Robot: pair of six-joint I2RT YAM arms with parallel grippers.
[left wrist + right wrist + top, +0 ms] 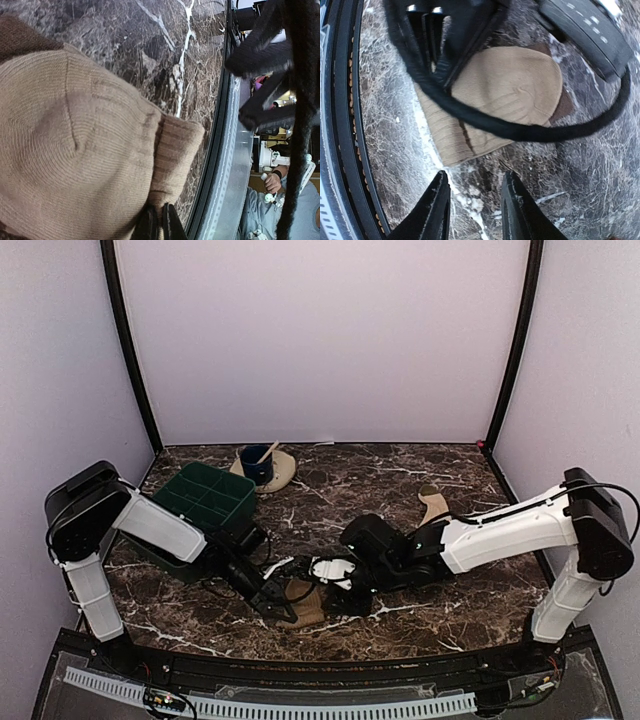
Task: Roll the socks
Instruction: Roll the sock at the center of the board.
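We find the folded sock (305, 605) lying on the desk (400, 475) near its front edge, about midway across. The left gripper (160, 222) sits at the sock's left side, fingers (172, 225) pinched on its edge. The right gripper (475, 175) stands just behind and right of the sock, apart from it. The tray (215, 480) lies at back left, with the cup (257, 462) just beyond its right corner.

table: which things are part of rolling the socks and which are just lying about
job: folded tan sock; left pincer gripping it; right pincer, open
lying about: green tray; blue cup; tan piece by the right arm, can't tell what
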